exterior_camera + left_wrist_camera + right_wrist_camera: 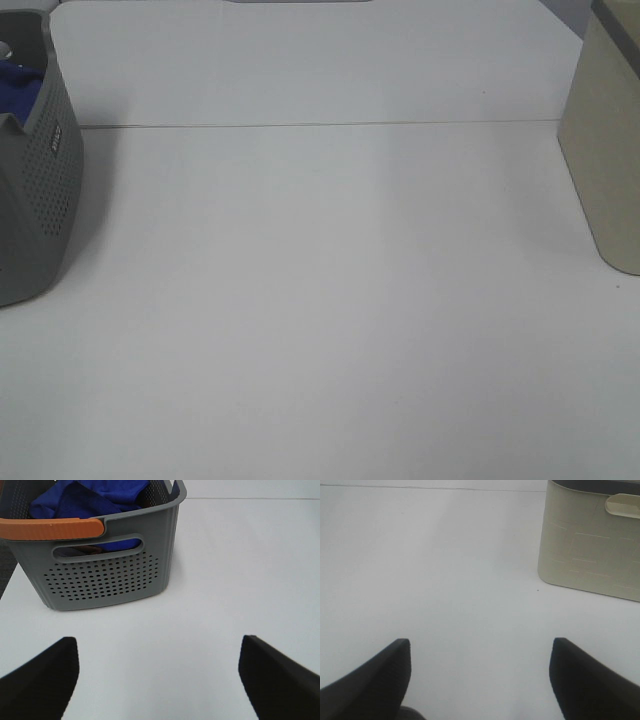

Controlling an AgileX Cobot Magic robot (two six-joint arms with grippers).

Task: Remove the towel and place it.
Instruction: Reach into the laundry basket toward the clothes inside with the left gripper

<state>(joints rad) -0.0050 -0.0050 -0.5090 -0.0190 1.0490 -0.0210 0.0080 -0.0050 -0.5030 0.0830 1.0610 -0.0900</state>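
A broad white flat tabletop (pixel 320 320) is spread beneath the grey perforated plastic basket (pixel 45 190), which is stood at the table's left edge in the high view. A tall beige plastic bin (pixel 605 150) is set well apart from the basket, on the opposite side of the table. The royal-blue fuzzy cloth towel (pixel 95 497) is bunched inside the basket and is also glimpsed through the basket's side slot. An orange ribbed handle (pixel 50 529) is fitted on the basket's rim. The left gripper (pixel 157 647) is held released, jaws wide, near the basket and touching nothing. The right gripper (pixel 480 647) is likewise spread wide and empty, far from the basket and nearer the bin.
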